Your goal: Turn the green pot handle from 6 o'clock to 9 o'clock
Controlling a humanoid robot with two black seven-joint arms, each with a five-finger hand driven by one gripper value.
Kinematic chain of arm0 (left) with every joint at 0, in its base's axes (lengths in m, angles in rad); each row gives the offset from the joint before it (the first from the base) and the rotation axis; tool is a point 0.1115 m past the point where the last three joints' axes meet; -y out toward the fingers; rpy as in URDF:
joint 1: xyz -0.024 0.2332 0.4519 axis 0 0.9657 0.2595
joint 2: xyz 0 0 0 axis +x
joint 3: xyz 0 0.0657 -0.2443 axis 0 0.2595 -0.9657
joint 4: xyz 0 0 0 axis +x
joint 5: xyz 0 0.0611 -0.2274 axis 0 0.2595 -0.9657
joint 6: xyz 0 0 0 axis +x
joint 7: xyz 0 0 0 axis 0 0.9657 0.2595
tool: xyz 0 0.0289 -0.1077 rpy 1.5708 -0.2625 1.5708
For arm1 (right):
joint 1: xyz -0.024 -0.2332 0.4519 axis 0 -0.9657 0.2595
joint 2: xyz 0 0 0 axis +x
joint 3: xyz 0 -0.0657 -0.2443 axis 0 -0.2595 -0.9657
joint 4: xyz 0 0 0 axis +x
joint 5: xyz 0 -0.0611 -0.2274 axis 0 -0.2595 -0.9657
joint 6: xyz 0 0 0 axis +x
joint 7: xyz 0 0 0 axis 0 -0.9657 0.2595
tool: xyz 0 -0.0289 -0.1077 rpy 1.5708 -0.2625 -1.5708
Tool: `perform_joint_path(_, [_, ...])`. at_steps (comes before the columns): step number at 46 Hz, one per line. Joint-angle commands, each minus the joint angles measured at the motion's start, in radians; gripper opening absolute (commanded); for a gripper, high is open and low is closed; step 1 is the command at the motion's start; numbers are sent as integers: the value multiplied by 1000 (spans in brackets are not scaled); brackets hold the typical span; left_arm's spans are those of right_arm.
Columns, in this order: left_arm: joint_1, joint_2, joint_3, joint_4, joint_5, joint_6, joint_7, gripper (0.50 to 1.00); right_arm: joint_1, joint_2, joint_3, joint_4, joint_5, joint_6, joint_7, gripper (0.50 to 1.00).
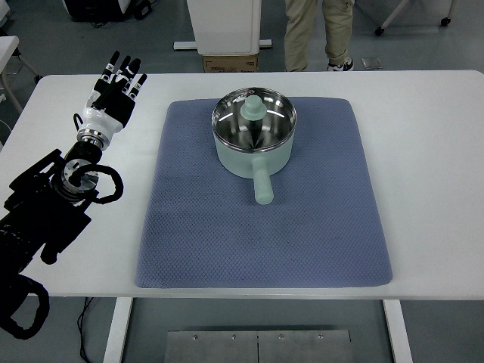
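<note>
A pale green pot (253, 133) with a glass lid and a green knob (253, 107) stands on the far middle of a blue mat (265, 227). Its green handle (262, 183) points toward the near edge, slightly right of straight down. My left hand (115, 89) hovers over the white table at the far left, well left of the pot, fingers spread and holding nothing. Its black arm comes in from the lower left. The right arm does not show.
The white table (431, 151) stretches around the mat on all sides. Beyond the far edge stand a person's legs (318, 34), a white cabinet base (224, 26) and a cardboard box (231, 63).
</note>
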Motion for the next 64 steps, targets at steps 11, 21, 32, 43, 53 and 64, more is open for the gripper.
perform_joint_path(11, [-2,-2,0,0,0,3,1,1000,0,0,0,0,0,0,0,1000])
perform_joint_path(21, [0,-2,2,0,0,3,1,1000,0,0,0,0,0,0,0,1000])
perform_joint_path(32, [1,0,0,0,0,3,1,1000,0,0,0,0,0,0,0,1000])
perform_joint_path(43, [1,0,0,0,-2,3,1,1000,0,0,0,0,0,0,0,1000])
perform_joint_path(53, [3,0,0,0,-2,3,1,1000,0,0,0,0,0,0,0,1000])
perform_joint_path(64, [1,0,0,0,-2,3,1,1000,0,0,0,0,0,0,0,1000])
